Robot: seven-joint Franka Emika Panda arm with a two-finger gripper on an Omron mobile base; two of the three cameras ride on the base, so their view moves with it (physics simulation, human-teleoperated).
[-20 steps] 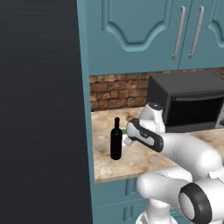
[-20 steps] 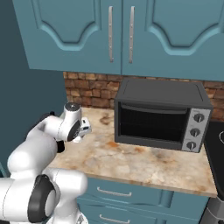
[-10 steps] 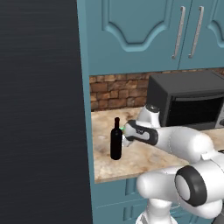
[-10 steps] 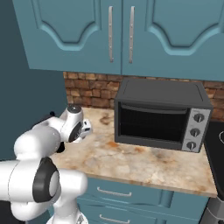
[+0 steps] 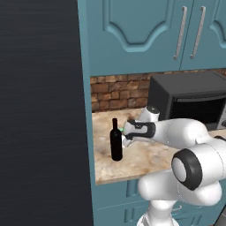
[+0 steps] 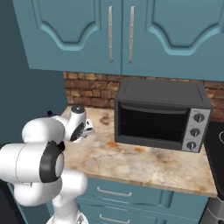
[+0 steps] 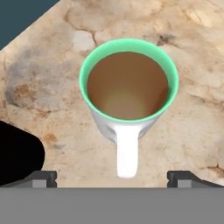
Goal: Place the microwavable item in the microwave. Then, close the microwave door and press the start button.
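Bottle (image 5: 116,142) stands on the surface (image 5: 145,160) in the left base view, just beside the arm's hand. Right base view: dark countertop oven (image 6: 159,115). Hand view: pincer (image 7: 112,177) released, fingertips (image 7: 41,178) spread wide, white mug (image 7: 128,94) upright between them on the surface.

The mug (image 7: 128,98) looks like smooth glazed ceramic, white outside with a satin green rim, and the brown liquid in it lies flat and dull. The worktop (image 7: 183,109) reads as polished stone, mottled beige with rusty veins. The wine bottle (image 5: 116,141) is dark, glossy glass. The countertop oven (image 6: 159,113) has a matt charcoal metal shell and a darker glass door. Behind it the wall (image 6: 92,89) is rough brown brick; the cupboard doors (image 6: 74,33) are smooth painted teal with brushed metal handles
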